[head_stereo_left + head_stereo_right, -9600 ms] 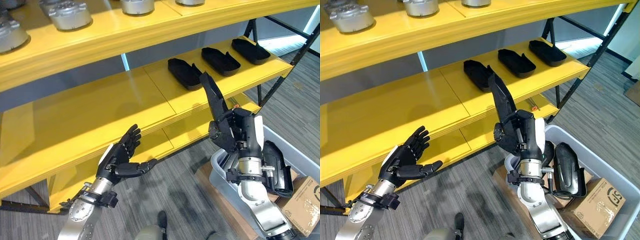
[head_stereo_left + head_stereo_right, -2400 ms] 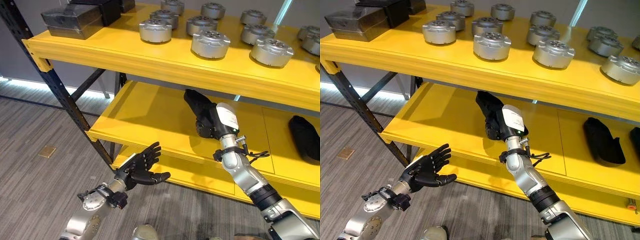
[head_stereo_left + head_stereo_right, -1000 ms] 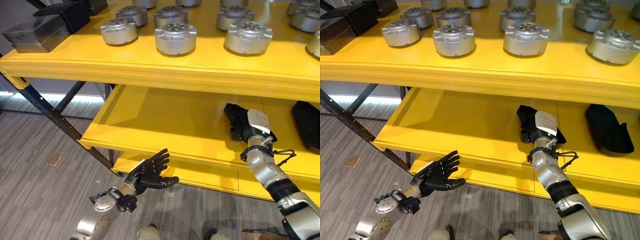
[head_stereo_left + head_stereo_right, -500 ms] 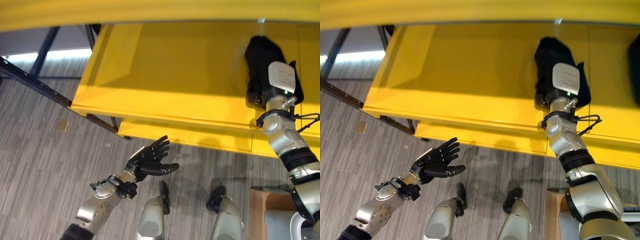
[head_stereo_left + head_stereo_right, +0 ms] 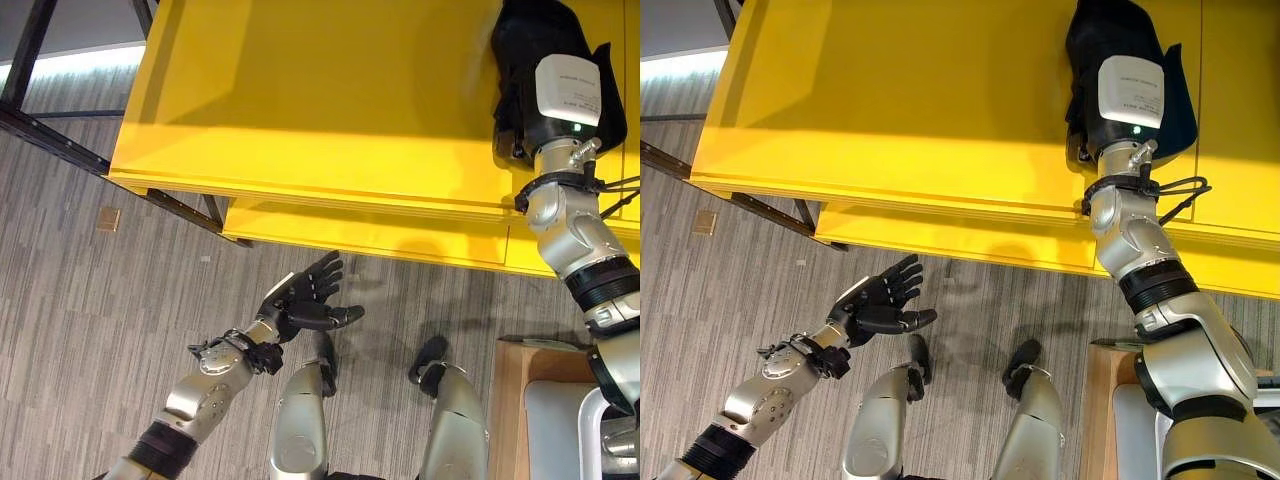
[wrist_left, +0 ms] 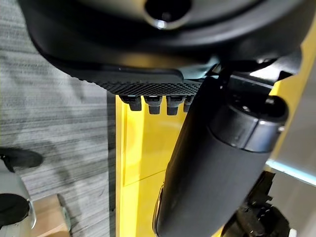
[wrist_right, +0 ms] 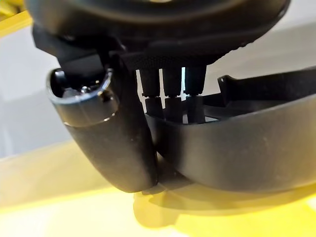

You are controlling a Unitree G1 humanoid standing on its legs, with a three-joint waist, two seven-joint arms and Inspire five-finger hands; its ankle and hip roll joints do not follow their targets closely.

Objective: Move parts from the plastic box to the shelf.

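On the yellow shelf: right hand [image 5: 1092,110] reaches in over the shelf [image 5: 300,110] board, wrist cover uppermost
Right hand grip: in its wrist view the fingers [image 7: 170,103] curl over the rim of the black part [image 7: 237,148] and the thumb [image 7: 113,143] closes against its side, so the part is pinched between them
Black part: a dark moulded shell lying low on the shelf board near its front edge, at the right hand, touching or just above the yellow surface
Left hand [image 5: 300,302]: held below the shelf's front edge, over the grey floor [image 5: 80,300], fingers straight and spread, thumb out, holding nothing
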